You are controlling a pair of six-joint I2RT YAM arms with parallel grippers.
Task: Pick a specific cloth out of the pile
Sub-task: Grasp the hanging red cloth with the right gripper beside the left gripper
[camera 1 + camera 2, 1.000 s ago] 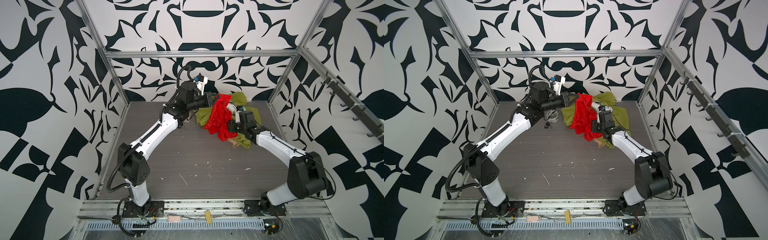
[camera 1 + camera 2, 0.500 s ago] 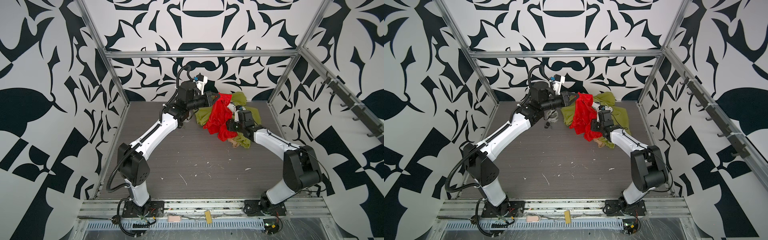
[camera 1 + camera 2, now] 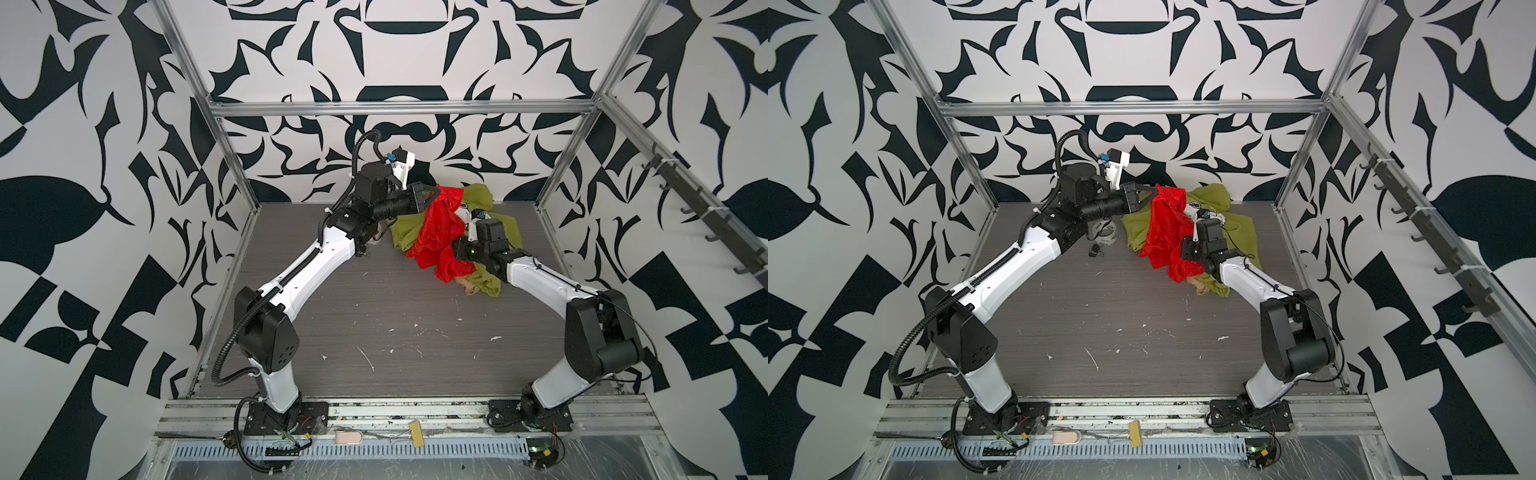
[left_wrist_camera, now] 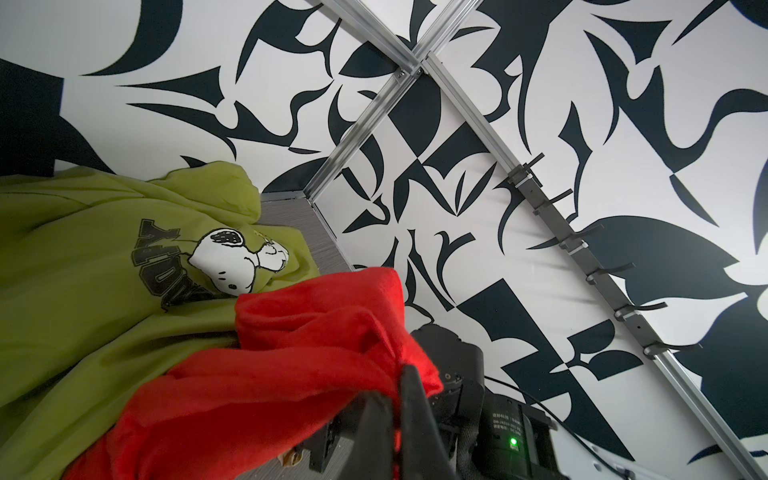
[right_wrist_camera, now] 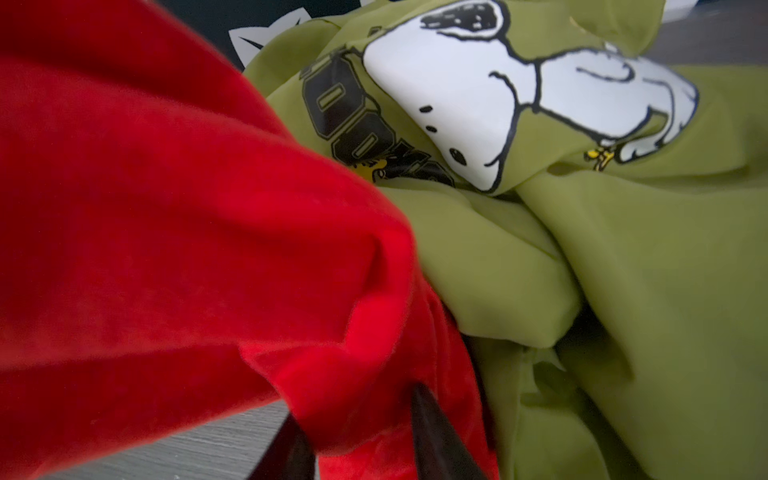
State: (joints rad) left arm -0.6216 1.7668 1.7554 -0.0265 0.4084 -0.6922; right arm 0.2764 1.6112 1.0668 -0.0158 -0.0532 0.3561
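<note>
The pile lies at the back of the table: an olive-green shirt (image 3: 480, 197) (image 3: 1208, 197) (image 4: 83, 270) (image 5: 623, 270) with a white cartoon dog print and a tan cloth (image 3: 467, 284) (image 3: 1200, 284) under its front edge. The red cloth (image 3: 436, 232) (image 3: 1163, 232) (image 4: 270, 374) (image 5: 166, 228) hangs over it. My left gripper (image 3: 434, 192) (image 3: 1156, 191) (image 4: 399, 382) is shut on the cloth's upper corner, held above the pile. My right gripper (image 5: 353, 405) has a lower red fold between its open fingers; in both top views the fabric hides them.
A white tape roll (image 3: 1102, 235) and a small black clip (image 3: 1096, 249) lie left of the pile under my left arm. The back wall stands close behind the pile. A hook rail (image 3: 685, 199) runs along the right wall.
My right gripper's jaws are still open around the red fold, and its arm has shifted slightly inward. The left gripper has held still with the cloth's corner.
</note>
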